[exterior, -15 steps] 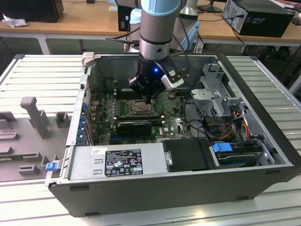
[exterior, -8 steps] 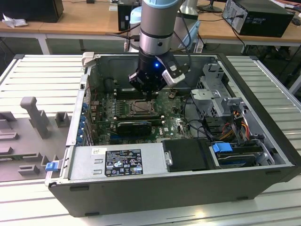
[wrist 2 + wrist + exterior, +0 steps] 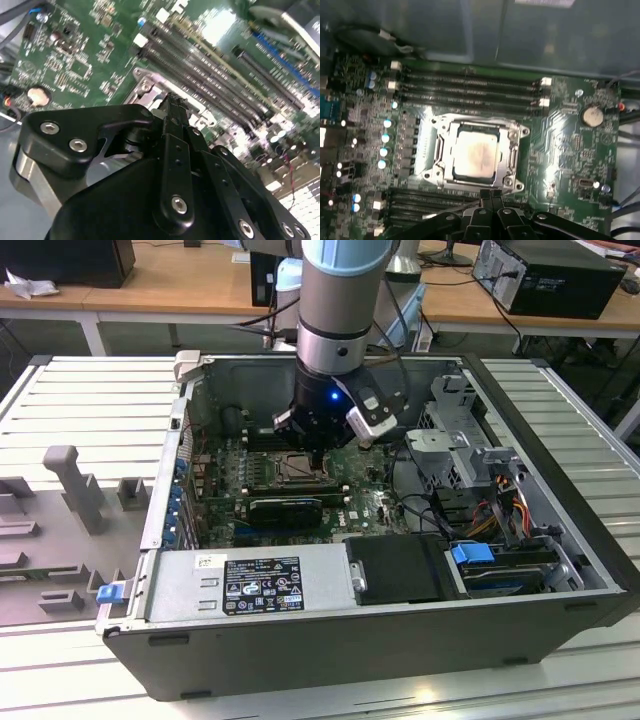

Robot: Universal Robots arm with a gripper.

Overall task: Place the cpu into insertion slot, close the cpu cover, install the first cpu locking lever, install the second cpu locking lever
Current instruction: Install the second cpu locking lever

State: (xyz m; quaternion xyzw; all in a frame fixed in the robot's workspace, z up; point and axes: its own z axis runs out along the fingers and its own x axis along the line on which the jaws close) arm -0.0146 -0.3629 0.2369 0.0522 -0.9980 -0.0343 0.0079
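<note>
Gripper (image 3: pixel 491 196) fingers sat pressed together, empty, just beside the insertion slot (image 3: pixel 431 150); cpu (image 3: pixel 475 152) was seated in it, cpu cover (image 3: pixel 507 135) down flat around it, probably awaiting latching.

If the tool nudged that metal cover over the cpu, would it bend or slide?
The cpu cover looks like thin sheet metal, so probably stiff but bendable under a hard push. It seems to lie flat around the cpu, framed by the socket, so sliding seems unlikely.
</note>
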